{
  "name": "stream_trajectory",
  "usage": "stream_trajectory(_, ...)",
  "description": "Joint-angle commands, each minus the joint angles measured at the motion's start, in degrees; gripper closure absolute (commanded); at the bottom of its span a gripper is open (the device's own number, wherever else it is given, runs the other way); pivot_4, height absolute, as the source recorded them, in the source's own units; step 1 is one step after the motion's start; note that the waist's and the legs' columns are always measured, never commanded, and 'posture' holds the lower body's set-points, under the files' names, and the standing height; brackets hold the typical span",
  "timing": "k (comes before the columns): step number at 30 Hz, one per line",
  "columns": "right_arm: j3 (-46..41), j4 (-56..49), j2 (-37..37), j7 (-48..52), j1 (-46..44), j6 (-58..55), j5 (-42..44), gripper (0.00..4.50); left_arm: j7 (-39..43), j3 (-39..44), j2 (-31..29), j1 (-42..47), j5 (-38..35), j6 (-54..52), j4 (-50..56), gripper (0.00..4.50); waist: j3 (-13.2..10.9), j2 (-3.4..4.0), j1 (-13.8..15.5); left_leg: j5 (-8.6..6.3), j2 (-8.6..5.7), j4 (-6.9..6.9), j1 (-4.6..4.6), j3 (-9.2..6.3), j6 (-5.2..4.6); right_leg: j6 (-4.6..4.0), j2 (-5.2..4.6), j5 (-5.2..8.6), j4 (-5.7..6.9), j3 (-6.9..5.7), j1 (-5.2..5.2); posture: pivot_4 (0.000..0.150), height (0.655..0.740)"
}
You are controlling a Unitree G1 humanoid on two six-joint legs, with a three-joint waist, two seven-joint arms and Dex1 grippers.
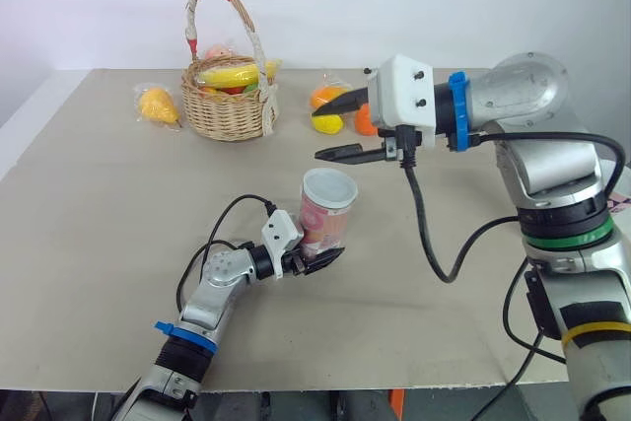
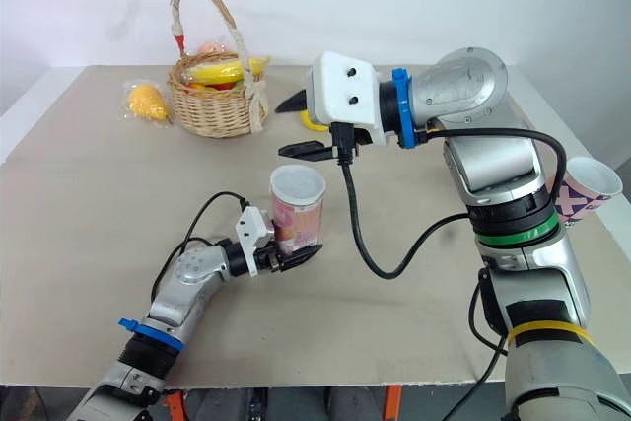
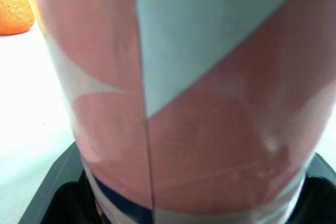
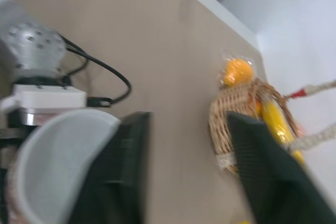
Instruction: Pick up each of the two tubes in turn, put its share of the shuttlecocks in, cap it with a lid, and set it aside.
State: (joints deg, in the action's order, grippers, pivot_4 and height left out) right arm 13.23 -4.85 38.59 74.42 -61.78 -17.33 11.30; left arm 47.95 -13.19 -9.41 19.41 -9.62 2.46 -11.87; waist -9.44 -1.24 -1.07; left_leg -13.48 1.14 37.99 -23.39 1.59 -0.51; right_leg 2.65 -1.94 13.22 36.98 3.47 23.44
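Right, your left gripper (image 1: 320, 261) has the pink-and-pale-blue patterned cylindrical tube (image 1: 325, 216) clamped low down, black fingers (image 3: 50, 195) closed on either side of its base. The tube stands upright on the beige table (image 1: 99, 244), near the middle. On top sits a pale translucent round lid (image 1: 328, 187), so this one looks capped to me. Your right gripper (image 1: 317, 136) hangs above and just behind the lid, apart from it, with its fingers (image 4: 262, 166) about half open and nothing between them.

Now, handling. I'd call that tube light and thin-walled: stiff along its length, but easy to dent if you squeeze hard, and the glossy skin looks slippery. With the hold so low it may want to tip, so lift it straight and slow and keep it vertical. If you regrip, take it round the middle of the body, never by the lid, which I judge is only pressed on and could pop off.

Off to the right, past the right arm, you have the second tube (image 2: 590, 184), same pink pattern, lid on and standing upright; I can't tell what it rests on. Take that one round its wall, below the rim. Mind the woven wicker basket of fruit (image 1: 229, 105) at the back when you pick a spot to set the capped tube aside.
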Motion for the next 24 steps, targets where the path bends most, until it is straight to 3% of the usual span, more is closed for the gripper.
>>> stream_trajectory(1,-0.1,-0.6,1.0,2.7,-1.7,0.1,1.0,4.07,0.2,-0.9,0.1,-0.2,0.4,-0.9,-1.6,1.22,0.0,0.00,0.0,0.00,0.00,0.00,0.00,0.00,0.00,0.00,0.00,0.00,0.00,0.00,0.00,0.150,0.7400)
stream_trajectory(2,0.3,-0.5,1.1,3.5,-1.6,0.3,1.0,4.44,0.2,-0.9,0.1,-0.2,0.4,-0.9,-1.6,1.22,0.0,0.00,0.0,0.00,0.00,0.00,0.00,0.00,0.00,0.00,0.00,0.00,0.00,0.00,0.00,0.150,0.7400)
stream_trajectory(7,3.6,-0.6,1.0,7.5,-0.3,0.9,0.2,4.44,0.1,-0.9,0.2,-0.2,0.4,-0.9,-1.7,1.22,0.0,0.00,0.0,0.00,0.00,0.00,0.01,0.00,0.00,0.00,0.00,0.00,0.00,0.00,0.00,0.150,0.7400)
stream_trajectory(24,7.3,1.8,-1.1,7.7,2.0,3.4,-3.1,4.44,-0.4,-1.0,0.5,-0.8,0.5,-1.1,-1.1,1.22,0.0,0.00,0.0,0.00,-0.03,0.00,0.00,-0.02,0.00,0.00,-0.03,0.01,0.00,-0.04,0.00,0.150,0.7400)
